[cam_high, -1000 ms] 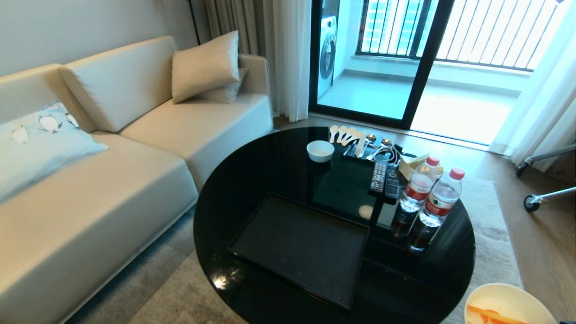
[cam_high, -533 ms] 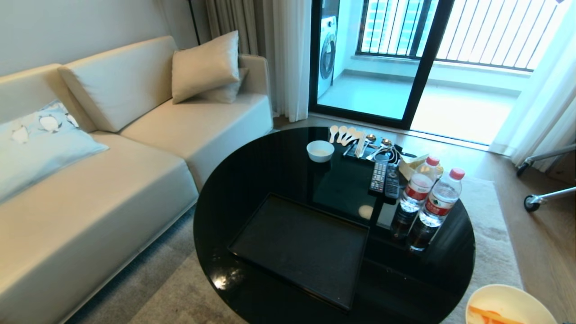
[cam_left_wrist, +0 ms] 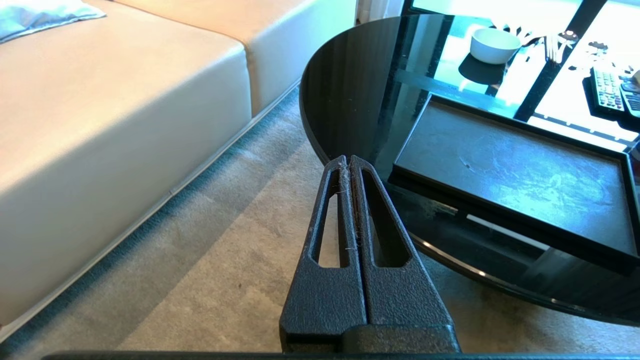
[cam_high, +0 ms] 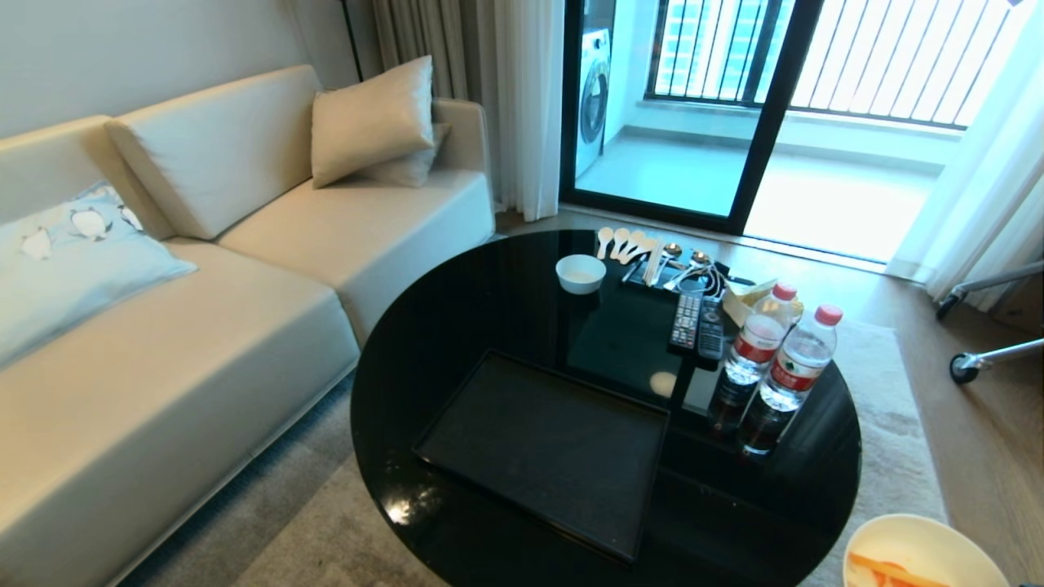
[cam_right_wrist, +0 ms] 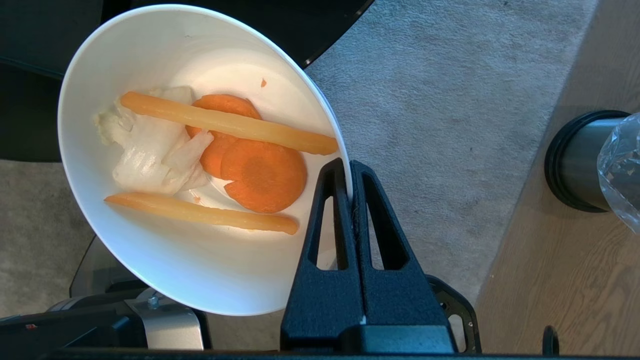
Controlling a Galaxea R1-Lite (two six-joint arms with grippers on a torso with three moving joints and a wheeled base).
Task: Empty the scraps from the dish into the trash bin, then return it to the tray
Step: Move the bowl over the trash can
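Observation:
My right gripper (cam_right_wrist: 348, 165) is shut on the rim of the dish (cam_right_wrist: 165, 260), a deep white bowl held over the carpet beside the table. The scraps (cam_right_wrist: 235, 150) lie inside it: orange carrot slices, two pale orange strips and whitish peel. In the head view the dish (cam_high: 922, 542) shows at the bottom right corner. The trash bin (cam_right_wrist: 585, 160), brushed metal with a black base ring and a clear liner, stands on the wood floor off to the side. The empty black tray (cam_high: 542, 448) lies on the round table. My left gripper (cam_left_wrist: 348, 160) is shut and empty, parked low by the table's edge.
A small white bowl (cam_high: 581, 273), spoons (cam_high: 624, 243), remotes (cam_high: 697, 324) and two water bottles (cam_high: 779, 359) occupy the back and right of the black table (cam_high: 489, 318). A beige sofa (cam_high: 204, 310) stands to the left. Grey carpet (cam_right_wrist: 440, 100) lies between table and bin.

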